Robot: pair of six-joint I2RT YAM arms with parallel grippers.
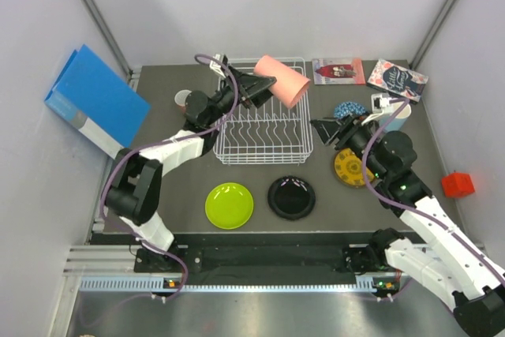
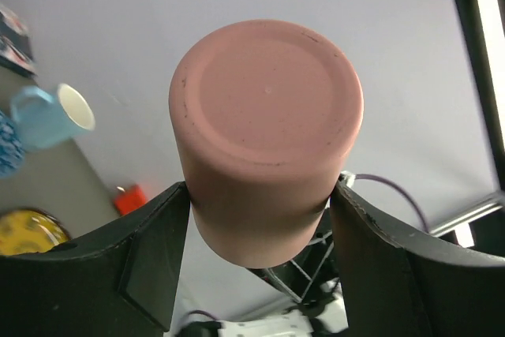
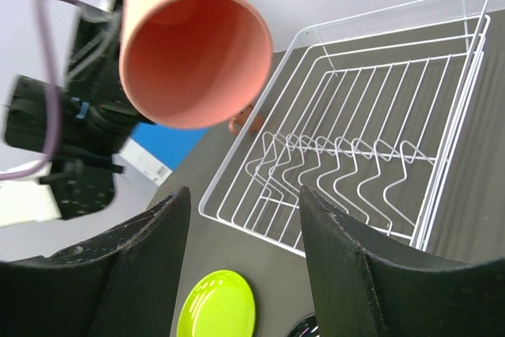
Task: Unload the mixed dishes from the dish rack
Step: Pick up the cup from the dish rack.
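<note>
Left wrist view: my left gripper (image 2: 260,191) is clamped on the salmon cup (image 2: 267,132), held above the dish rack (image 1: 264,136) near the far edge of the table (image 1: 331,211); my right gripper (image 3: 245,203) gapes, empty.

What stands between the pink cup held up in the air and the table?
The pink cup, gripped by the left gripper, hangs above the white wire dish rack. Only that rack lies beneath it; nothing else visible is in the way.
</note>
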